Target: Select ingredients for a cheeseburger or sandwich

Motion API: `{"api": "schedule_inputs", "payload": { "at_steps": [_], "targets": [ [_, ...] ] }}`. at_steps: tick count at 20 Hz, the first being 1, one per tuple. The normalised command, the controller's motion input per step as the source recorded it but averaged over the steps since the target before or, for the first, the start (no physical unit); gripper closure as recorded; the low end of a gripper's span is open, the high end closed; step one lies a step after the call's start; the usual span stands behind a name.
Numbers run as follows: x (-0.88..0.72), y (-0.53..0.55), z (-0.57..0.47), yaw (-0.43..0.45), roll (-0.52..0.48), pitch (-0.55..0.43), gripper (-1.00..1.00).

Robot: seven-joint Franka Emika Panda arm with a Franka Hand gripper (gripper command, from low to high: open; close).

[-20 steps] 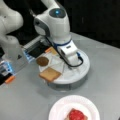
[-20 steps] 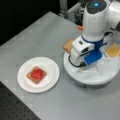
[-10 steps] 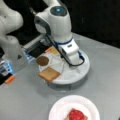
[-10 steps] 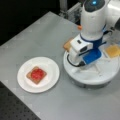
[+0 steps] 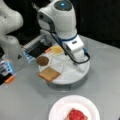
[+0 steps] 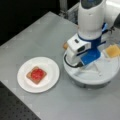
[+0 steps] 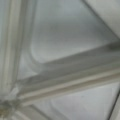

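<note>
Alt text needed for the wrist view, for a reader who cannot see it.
Close-up of the white divided tray: raised ridges separate shallow compartments, and the ones in sight hold no food pieces. The tool does not show here.

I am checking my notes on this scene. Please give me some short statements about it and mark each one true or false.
1. The plate holds a toast square with a red disc on top. True.
2. The arm hangs over the plate. False: it is down over the round divided tray.
3. A toast square lies at the tray's edge, toward a front view's left. True.
4. The dark brown disc is on the plate. False: it lies on the tray, beside the yellow square.
5. The wrist view shows a food piece close up. False: it shows only the tray's white dividers and bare floor.
</note>
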Motion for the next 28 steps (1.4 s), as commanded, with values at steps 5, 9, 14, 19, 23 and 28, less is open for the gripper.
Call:
{"api": "schedule_inputs", "payload": {
  "at_steps": [5, 9, 14, 19, 23, 28],
  "targets": [
    [0.22, 0.01, 0.22, -0.023, 0.038, 0.242, -1.00],
    [0.23, 0.05, 0.29, -0.046, 0.043, 0.236, -1.00],
    [0.24, 0.07, 0.26, -0.059, 0.050, 0.213, -1.00],
    [0.19, 0.06, 0.18, -0.100, 0.036, 0.188, -1.00],
    [0.14, 0.03, 0.18, -0.138, 0.067, 0.187, -1.00],
    [0.05, -0.02, 0.15, -0.239, 0.170, 0.159, -1.00]
  ]
}}
